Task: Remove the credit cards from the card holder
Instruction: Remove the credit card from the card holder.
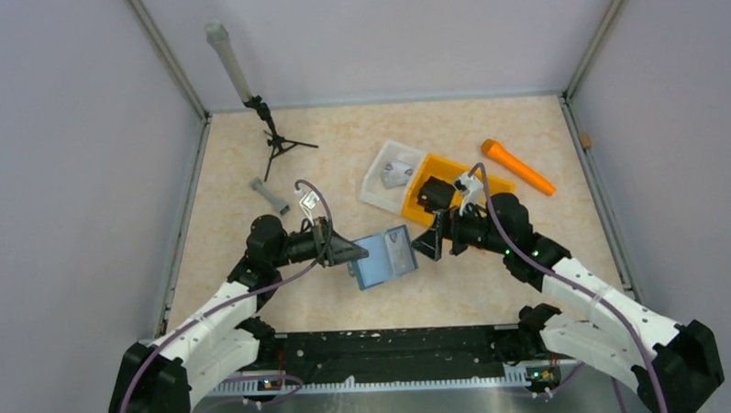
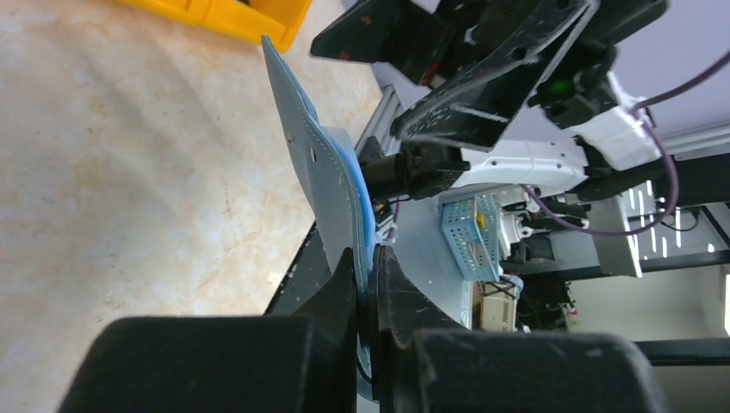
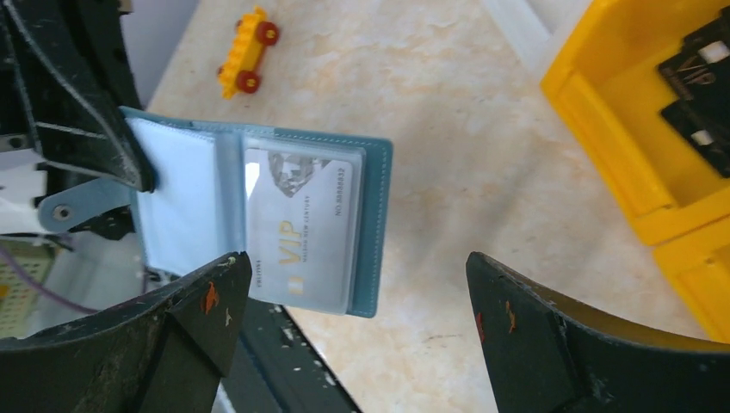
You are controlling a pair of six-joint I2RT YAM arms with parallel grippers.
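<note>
Left tool [image 1: 362, 254] clamps the card holder [image 1: 388, 259]; right tool [image 1: 426, 246] gapes, seemingly just beside it.

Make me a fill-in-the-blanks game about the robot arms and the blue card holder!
1. The teal card holder is pinched in the ___ arm's jaws.
2. The right arm holds its jaws wide ___.
3. The card tucked in the holder says ___ in gold letters.
4. The cards lying in the orange bin are ___ in colour.
Missing words: left; open; VIP; black.
</note>
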